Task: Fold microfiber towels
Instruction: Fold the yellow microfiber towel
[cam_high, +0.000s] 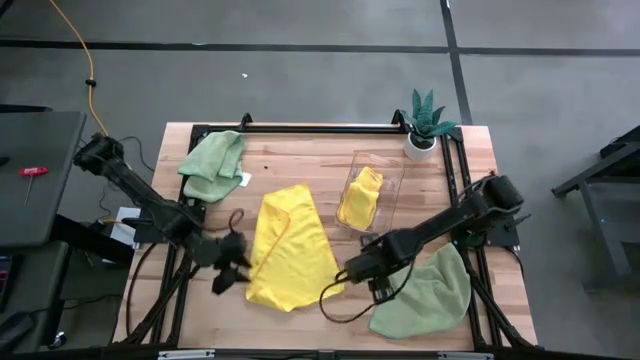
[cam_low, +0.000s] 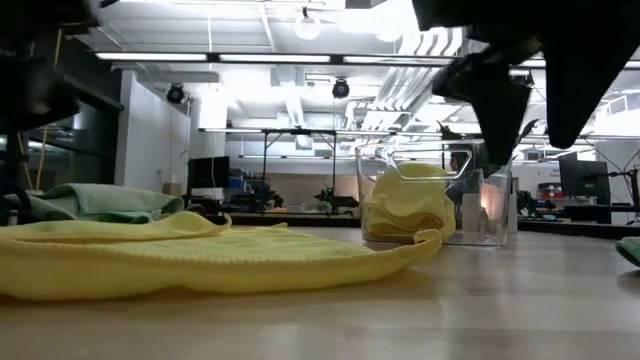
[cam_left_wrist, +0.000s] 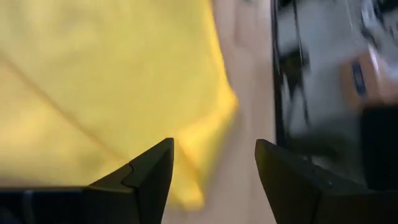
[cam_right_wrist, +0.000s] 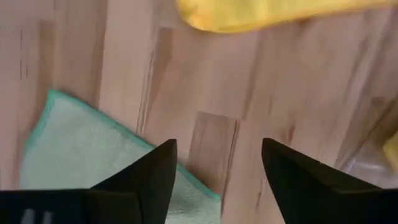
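Yellow microfiber lies loosely spread at the middle of the wooden table (cam_high: 300, 160): the yellow towel (cam_high: 290, 250) is half-doubled, one flap turned over along a diagonal crease, so a fold seems to be under way rather than finished. The left gripper (cam_high: 232, 262) passes over the cloth's near left edge, its fingers (cam_left_wrist: 146, 180) spread apart with a yellow corner between and just beyond them, holding nothing; it looks bound for the towel's far left side. The right gripper (cam_high: 352, 270) hovers off the towel's opposite near corner, fingers (cam_right_wrist: 149, 177) likewise apart over bare wood, probably on its way to the towel's far right corner, by the bin.

Another yellow towel (cam_high: 360, 198) is stuffed in the clear plastic bin (cam_high: 380, 165) just beyond, which appears to be where finished cloths go. A pale green towel (cam_high: 425, 295) lies under the right arm at the table's near right, its teal-hemmed corner close to the right fingers, and a second green towel (cam_high: 212, 165) is bunched at the far left.

Open wood remains between the spread towel and the bin, and along the far edge. The potted plant (cam_high: 425, 125) stands in the far right corner, well apart from the work.
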